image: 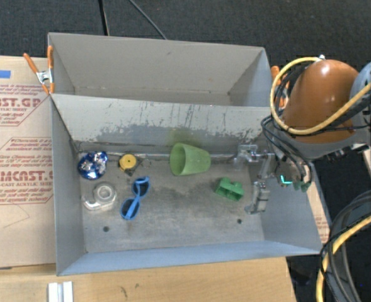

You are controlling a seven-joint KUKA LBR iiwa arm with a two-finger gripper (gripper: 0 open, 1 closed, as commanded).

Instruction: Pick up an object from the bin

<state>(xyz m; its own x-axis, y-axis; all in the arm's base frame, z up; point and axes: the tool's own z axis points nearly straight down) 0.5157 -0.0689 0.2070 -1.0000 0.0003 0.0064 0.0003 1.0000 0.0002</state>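
Arm (pixel 317 96): enters from the right, wrist above the bin's (pixel 172 234) right wall.
Gripper (pixel 254 177): low, fingers apparently spread, nothing between.
Small green block (pixel 228 189): bin floor, just beside gripper.

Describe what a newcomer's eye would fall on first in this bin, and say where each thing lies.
The pale green cup draws the eye first, lying on its side near the middle of the grey bin, close to the back wall. At the right, the robot's hand hangs open just beside a small dark green block. Towards the left, a pair of blue glasses lies on the floor.
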